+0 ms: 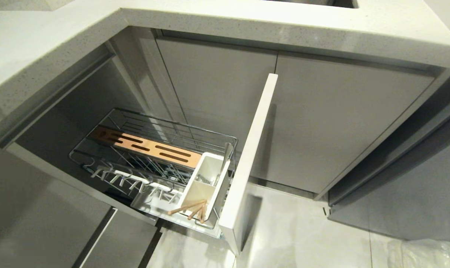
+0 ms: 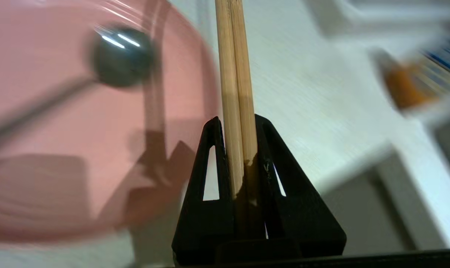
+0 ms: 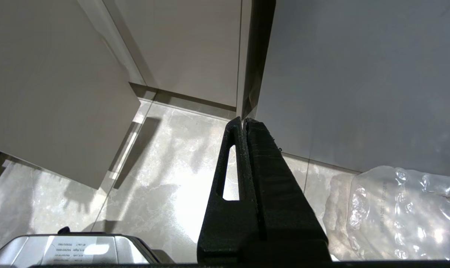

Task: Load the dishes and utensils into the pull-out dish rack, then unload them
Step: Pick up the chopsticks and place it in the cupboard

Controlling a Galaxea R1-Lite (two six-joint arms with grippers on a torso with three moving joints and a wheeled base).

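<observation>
1. We have the left gripper (image 2: 239, 126) closed on a pair of chopsticks (image 2: 235, 74), the two sticks side by side between the black fingers (image 2: 206, 175) and reaching well past the tips. We judge this the carrying step, from the surface toward the pull-out dish rack (image 1: 154, 149).
2. Beside the gripper, on the pale surface (image 2: 314, 96), lies the pink plate (image 2: 61, 156) with the metal spoon (image 2: 120, 56) resting on it; we swing clear of both so neither gets knocked.
3. The rack stands pulled out under the counter, its white utensil caddy (image 1: 204, 182) just behind the front panel (image 1: 247, 160). The near compartment already holds wooden sticks (image 1: 189, 209) leaning outward.
4. We keep the grip firm: thin sticks can pivot or slide apart while the arm moves fast.
5. We approach the caddy from above, sticks at a shallow slant, clear of the front panel's top edge and the wire rim.
6. We release only once the tips sit inside a compartment.
7. The right gripper (image 3: 244, 121) hangs closed and empty over the floor (image 3: 165, 178).
</observation>
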